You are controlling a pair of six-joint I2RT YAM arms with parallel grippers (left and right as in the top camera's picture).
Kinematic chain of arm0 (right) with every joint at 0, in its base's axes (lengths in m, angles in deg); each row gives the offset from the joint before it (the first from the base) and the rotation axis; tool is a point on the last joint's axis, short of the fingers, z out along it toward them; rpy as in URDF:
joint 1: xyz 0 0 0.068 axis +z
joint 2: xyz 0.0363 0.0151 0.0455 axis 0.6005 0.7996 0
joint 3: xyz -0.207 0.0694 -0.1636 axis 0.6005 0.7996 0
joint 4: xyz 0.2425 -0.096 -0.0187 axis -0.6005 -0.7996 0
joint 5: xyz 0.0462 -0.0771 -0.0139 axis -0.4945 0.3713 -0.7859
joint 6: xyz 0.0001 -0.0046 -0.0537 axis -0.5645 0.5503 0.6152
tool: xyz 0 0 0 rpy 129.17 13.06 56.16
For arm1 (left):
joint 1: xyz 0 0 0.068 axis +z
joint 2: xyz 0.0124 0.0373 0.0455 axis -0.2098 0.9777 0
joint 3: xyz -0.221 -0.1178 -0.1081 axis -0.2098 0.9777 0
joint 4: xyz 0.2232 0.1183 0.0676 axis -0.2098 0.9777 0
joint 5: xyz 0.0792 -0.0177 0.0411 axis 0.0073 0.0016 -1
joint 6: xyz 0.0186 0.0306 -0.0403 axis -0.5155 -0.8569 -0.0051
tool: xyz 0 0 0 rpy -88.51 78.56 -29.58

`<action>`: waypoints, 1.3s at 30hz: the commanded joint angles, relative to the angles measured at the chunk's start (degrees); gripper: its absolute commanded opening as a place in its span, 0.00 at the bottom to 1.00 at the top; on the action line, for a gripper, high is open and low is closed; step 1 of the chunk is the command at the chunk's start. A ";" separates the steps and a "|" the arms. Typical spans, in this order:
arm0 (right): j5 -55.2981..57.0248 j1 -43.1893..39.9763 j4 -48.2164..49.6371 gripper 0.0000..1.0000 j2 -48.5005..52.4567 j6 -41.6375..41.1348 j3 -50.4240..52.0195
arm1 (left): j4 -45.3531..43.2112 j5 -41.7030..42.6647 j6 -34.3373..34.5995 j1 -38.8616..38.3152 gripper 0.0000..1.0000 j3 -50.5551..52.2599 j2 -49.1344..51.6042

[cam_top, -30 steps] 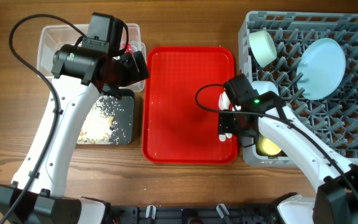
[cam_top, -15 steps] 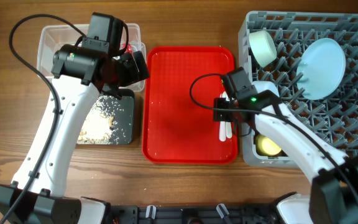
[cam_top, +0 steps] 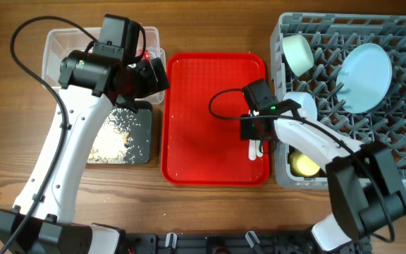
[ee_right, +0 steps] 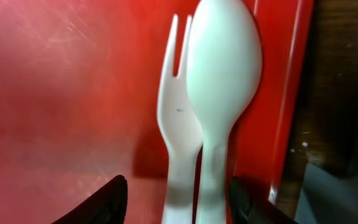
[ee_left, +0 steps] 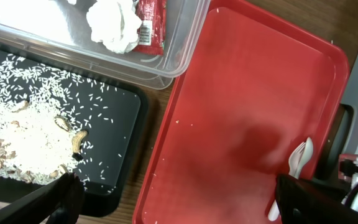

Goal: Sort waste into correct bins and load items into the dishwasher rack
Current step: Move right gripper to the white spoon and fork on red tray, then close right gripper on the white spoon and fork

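Note:
A white fork (ee_right: 178, 124) and a white spoon (ee_right: 222, 68) lie side by side on the red tray (cam_top: 203, 120), by its right rim. My right gripper (ee_right: 173, 202) is low over them, open, one finger on each side of the two handles with small gaps left. My left gripper (ee_left: 182, 202) hangs wide open and empty above the seam between the black tray (ee_left: 114, 130) of rice scraps (ee_left: 17, 137) and the red tray. The clear tub (ee_left: 179, 43) holds crumpled tissue (ee_left: 114, 22) and a red wrapper (ee_left: 149, 22).
The grey rack (cam_top: 400, 141) on the right holds a green bowl (cam_top: 298, 53), a blue plate (cam_top: 365, 76), a blue bowl (cam_top: 303, 104) and a yellow cup (cam_top: 303, 164). Its left wall stands just beyond the red tray's right rim.
My right gripper has shifted a little toward the back-left along the tray's right rim, and its jaws have narrowed around the fork and spoon handles. The left arm has not moved.

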State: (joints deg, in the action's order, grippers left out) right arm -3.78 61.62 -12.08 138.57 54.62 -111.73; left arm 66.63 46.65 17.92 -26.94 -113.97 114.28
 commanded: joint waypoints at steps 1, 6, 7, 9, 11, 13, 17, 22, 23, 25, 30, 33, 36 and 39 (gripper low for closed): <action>1.18 0.00 0.31 0.49 2.45 0.28 -0.07 | 0.00 -0.96 -0.26 0.22 1.00 -0.59 -0.42; 0.96 0.00 0.28 0.46 4.46 0.31 -0.07 | 0.00 -0.96 -0.24 0.22 1.00 -0.59 -0.42; 0.94 0.00 0.26 0.45 4.74 0.28 -0.07 | 0.00 -0.96 -0.24 0.22 1.00 -0.59 -0.42; 0.68 0.00 0.11 0.36 4.96 0.35 -0.07 | 0.02 -0.96 -0.26 0.22 1.00 -0.59 -0.42; 0.48 0.00 0.11 0.32 4.96 0.37 -0.07 | 0.02 -0.96 -0.24 0.22 1.00 -0.59 -0.42; 0.26 -0.02 0.11 0.29 4.96 0.37 -0.07 | 0.00 -0.96 -0.26 0.22 1.00 -0.59 -0.42; -0.37 -0.02 0.13 0.20 4.94 0.70 -0.07 | 0.02 -0.96 -0.26 0.22 1.00 -0.59 -0.42; -1.51 -0.02 -0.33 0.05 4.83 0.79 -0.13 | 0.00 -0.96 -0.26 0.22 1.00 -0.59 -0.42; -1.73 -0.02 -0.59 0.04 4.74 0.74 -0.24 | 0.00 -0.96 -0.24 0.22 1.00 -0.59 -0.42; -1.90 -0.02 -1.60 0.04 4.72 0.76 -0.85 | 0.00 -0.96 -0.24 0.22 1.00 -0.59 -0.42; -1.88 -0.02 -4.02 0.04 4.59 0.79 -3.23 | 0.02 -0.96 -0.24 0.22 1.00 -0.59 -0.42; -1.86 -0.02 -6.69 0.05 3.54 0.81 -5.49 | 0.00 -0.96 -0.24 0.22 1.00 -0.59 -0.44; -1.81 -0.02 -10.08 0.04 1.29 1.22 -8.35 | 0.02 -0.96 -0.24 0.22 1.00 -0.59 -0.42; -1.64 -0.02 -12.70 0.04 -1.29 1.75 -10.84 | 0.02 -0.96 -0.24 0.22 1.00 -0.59 -0.42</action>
State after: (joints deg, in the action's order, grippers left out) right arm -4.61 61.51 -23.36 140.91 55.34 -118.83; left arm 66.63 46.65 17.90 -26.94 -113.97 114.28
